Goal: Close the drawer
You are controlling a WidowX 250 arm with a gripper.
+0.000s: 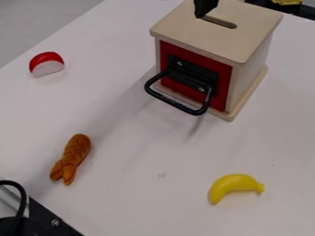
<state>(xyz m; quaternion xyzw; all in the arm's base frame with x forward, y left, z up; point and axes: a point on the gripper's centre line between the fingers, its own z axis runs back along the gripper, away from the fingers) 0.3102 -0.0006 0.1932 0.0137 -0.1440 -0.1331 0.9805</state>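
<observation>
Drawer (188, 54), red-fronted, in a wooden box (249, 71) toward the table's far edge, right of centre; front looks flush or nearly so, little if any push left. Likely light, sliding with mild wood friction; box may skid if shoved hard. Black handle (178, 105) juts out, looks stiff and smooth; best pushed at its middle, squarely, or gripped there. Gripper (205, 8) hangs above the box lid, pointing down by the slot (219, 21); released or clenched, cannot tell. Outward: red-and-white toy (47, 64) by table's left edge, brown toy (72, 159) nearer, banana (236, 186) toward near right.
</observation>
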